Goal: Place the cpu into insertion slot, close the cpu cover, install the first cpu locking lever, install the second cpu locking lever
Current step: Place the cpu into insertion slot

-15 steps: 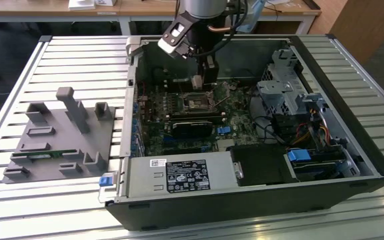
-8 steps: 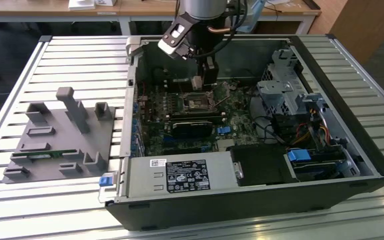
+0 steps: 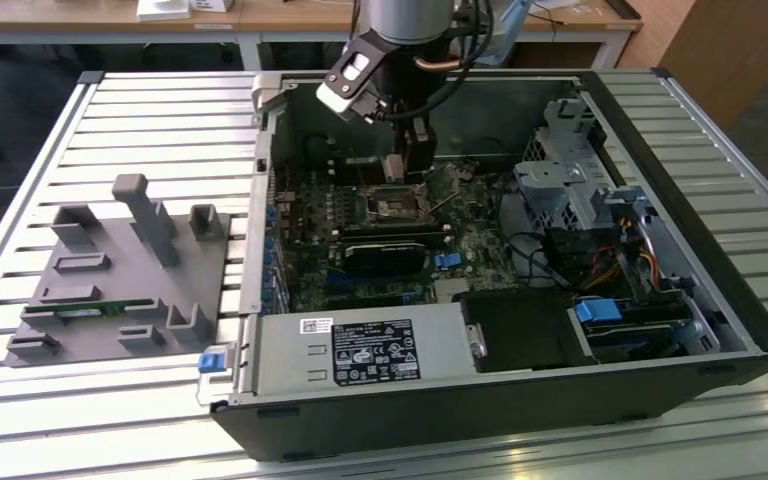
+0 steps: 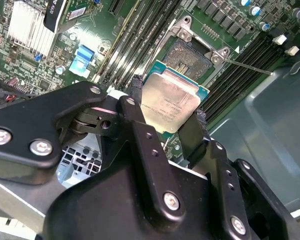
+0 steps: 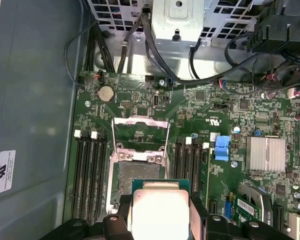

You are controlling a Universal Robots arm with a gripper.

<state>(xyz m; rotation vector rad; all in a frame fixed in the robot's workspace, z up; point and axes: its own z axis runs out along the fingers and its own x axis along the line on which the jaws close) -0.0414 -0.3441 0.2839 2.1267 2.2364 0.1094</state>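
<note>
1 arm (image 3: 404,25) angled down, wrist upright; gripper (image 4: 167,107) w/ 2 fingers (image 4: 140,131) clamped on opp. edges of cpu (image 4: 172,100).

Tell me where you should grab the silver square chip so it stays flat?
By two opposite thin edges, coming down from above, as the gripper does now. The cpu is flat and square with straight parallel sides, so fingers should pinch it evenly, leaving its underside free to face the insertion slot.
</note>
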